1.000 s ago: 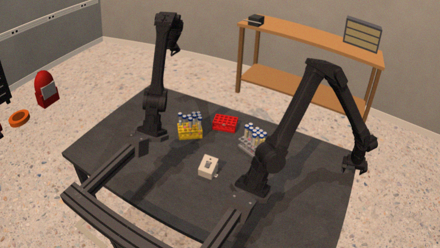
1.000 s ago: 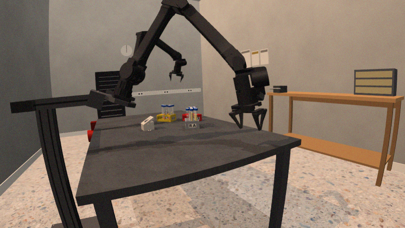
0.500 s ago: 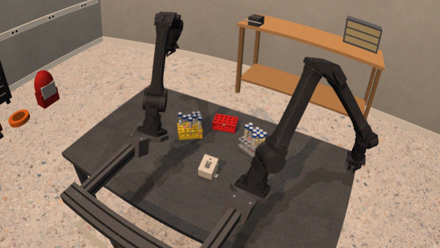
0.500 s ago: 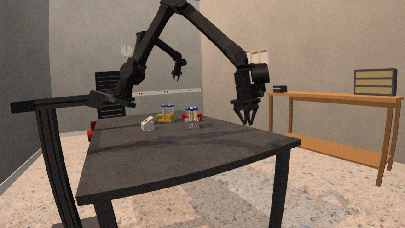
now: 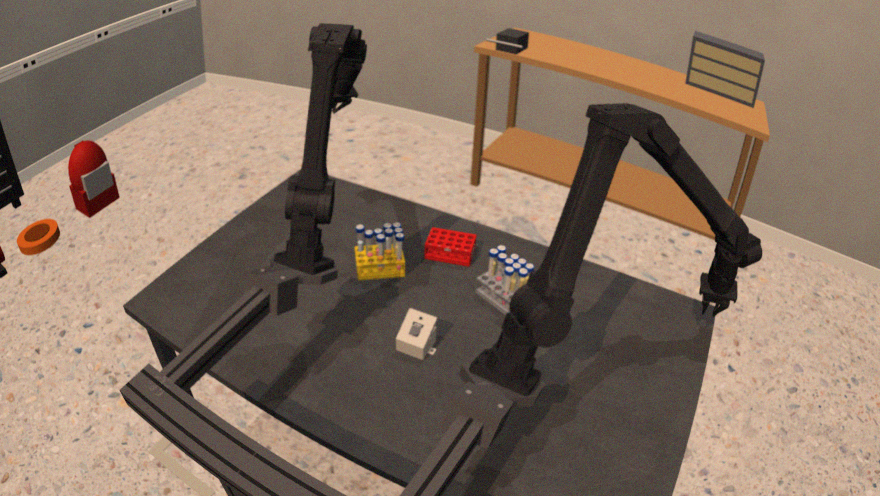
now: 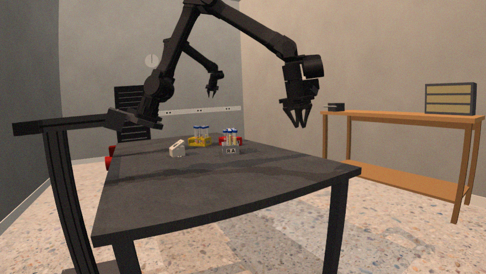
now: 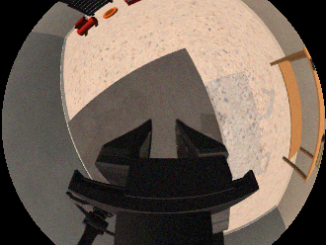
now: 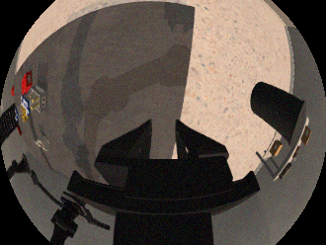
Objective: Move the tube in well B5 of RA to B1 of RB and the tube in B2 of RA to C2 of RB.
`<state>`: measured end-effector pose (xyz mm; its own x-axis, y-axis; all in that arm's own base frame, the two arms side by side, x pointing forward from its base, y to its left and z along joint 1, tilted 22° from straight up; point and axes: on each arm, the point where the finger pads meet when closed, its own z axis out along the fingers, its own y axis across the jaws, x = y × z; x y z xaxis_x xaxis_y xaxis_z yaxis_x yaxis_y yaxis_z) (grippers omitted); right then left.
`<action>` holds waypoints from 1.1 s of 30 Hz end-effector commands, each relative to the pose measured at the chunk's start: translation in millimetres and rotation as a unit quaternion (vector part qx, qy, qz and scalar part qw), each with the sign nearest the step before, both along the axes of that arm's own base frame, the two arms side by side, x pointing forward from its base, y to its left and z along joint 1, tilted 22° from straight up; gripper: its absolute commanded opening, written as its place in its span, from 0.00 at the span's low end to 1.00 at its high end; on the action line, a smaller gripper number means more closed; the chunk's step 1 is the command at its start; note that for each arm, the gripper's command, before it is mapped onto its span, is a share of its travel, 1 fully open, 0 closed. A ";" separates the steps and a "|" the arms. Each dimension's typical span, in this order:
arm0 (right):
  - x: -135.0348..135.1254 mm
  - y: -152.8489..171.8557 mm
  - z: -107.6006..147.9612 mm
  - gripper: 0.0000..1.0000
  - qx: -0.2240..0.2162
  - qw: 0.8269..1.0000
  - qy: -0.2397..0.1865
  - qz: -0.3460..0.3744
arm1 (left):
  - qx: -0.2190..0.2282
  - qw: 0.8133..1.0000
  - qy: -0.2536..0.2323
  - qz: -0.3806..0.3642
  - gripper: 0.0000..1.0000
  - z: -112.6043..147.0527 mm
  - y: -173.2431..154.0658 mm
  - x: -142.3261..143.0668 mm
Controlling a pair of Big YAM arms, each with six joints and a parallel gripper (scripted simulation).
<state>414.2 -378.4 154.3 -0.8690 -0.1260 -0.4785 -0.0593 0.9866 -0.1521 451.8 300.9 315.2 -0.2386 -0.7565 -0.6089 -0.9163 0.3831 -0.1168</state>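
The grey rack RA [image 5: 494,300] [image 6: 231,151] stands level, holding several blue-capped tubes; my right arm hides part of it in the top view. The yellow rack RB [image 5: 380,272] [image 6: 195,143] also stands level and holds several blue-capped tubes. Single wells are too small to tell. My left gripper [image 6: 211,96] [image 7: 163,121] is partly open and empty, high above the table beyond the racks. My right gripper [image 5: 712,309] [image 6: 299,127] [image 8: 163,123] is partly open and empty, high near the table's right edge, far from RA. The white DONE box [image 5: 413,337] [image 6: 177,149] shows no clearly lit lamp.
A red rack [image 5: 449,251] [image 6: 240,141] without tubes stands between RA and RB, towards the back. The DONE box stands nearer the arm bases, between them. The wooden side table [image 5: 616,67] [image 6: 401,116] is beyond the bench.
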 end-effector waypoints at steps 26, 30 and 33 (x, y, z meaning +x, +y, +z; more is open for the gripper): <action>55.6 91.2 51.8 0.30 0.059 0.996 0.064 -0.009 | 0.009 1.000 -0.017 0.000 0.30 19.6 2.6 4.1; 58.1 101.7 65.2 0.30 0.052 0.997 0.054 -0.008 | 0.009 1.000 -0.017 0.000 0.30 19.6 2.6 4.1; 65.1 115.1 53.2 0.30 0.072 0.993 0.090 -0.013 | 0.009 1.000 -0.017 0.000 0.30 19.6 2.6 4.1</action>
<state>460.2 -266.9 189.9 -0.9387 -0.0736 -0.3369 -0.0729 0.9972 -0.0148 451.8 300.9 315.2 -0.2386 -0.7565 -0.6089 -0.9163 0.3831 -0.1168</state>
